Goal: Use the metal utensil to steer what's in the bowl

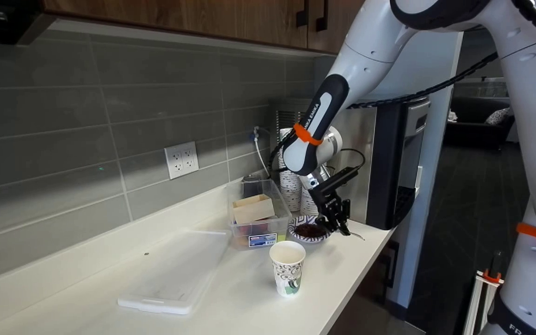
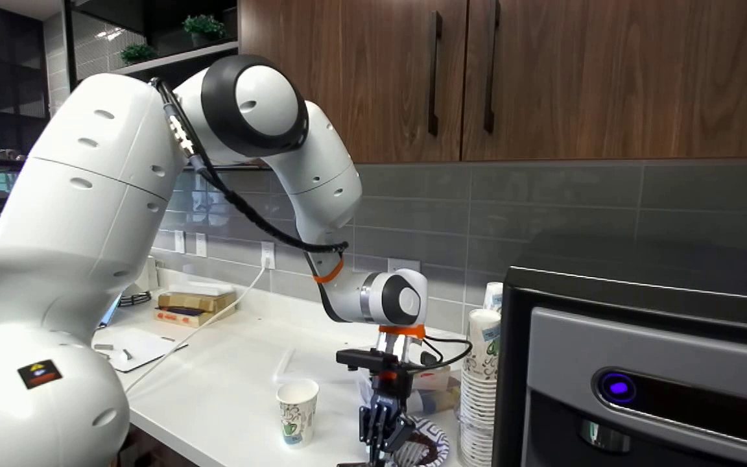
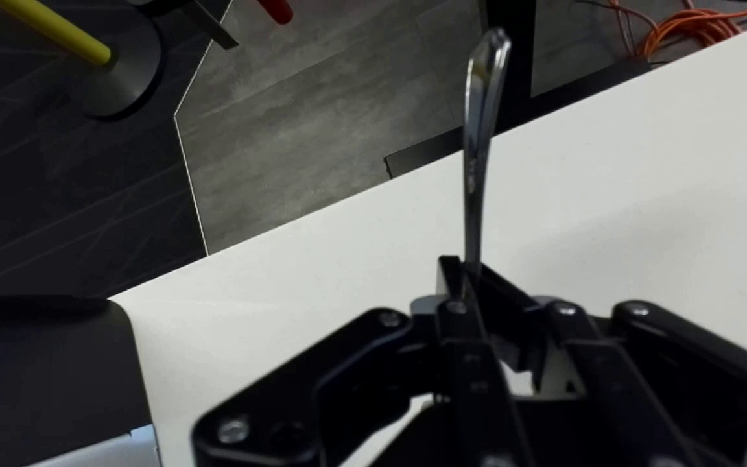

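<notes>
The bowl (image 1: 293, 228) is small and round with a white and purple patterned rim, and holds dark red-brown contents (image 1: 308, 230). Its rim (image 2: 439, 442) also shows at the bottom of an exterior view. My gripper (image 1: 340, 224) is beside and above the bowl; it also shows in an exterior view (image 2: 380, 444). In the wrist view the gripper (image 3: 467, 275) is shut on the metal utensil (image 3: 480, 117), whose shiny handle sticks out past the fingers. The handle (image 1: 357, 236) points away from the bowl. The utensil's silver head (image 2: 410, 453) shows over the contents; its tip is unclear.
A white paper cup (image 1: 288, 272) stands in front of the bowl. A clear bin (image 1: 242, 232) and stacked cups (image 1: 290, 190) stand behind it. A machine (image 1: 391, 158) is close by the gripper. A clear lid (image 1: 179, 274) lies on the counter (image 1: 244, 316).
</notes>
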`<act>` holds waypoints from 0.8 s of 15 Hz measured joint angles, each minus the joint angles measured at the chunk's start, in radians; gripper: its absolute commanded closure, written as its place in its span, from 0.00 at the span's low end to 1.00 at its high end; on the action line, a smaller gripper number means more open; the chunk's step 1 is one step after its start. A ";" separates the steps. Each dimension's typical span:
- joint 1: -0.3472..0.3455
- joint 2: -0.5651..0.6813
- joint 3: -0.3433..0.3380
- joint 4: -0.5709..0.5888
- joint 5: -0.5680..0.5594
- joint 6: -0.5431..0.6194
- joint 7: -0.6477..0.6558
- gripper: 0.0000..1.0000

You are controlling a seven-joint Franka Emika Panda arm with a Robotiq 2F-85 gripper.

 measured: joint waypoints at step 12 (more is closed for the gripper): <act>0.001 0.038 0.026 0.089 0.014 0.000 -0.012 0.98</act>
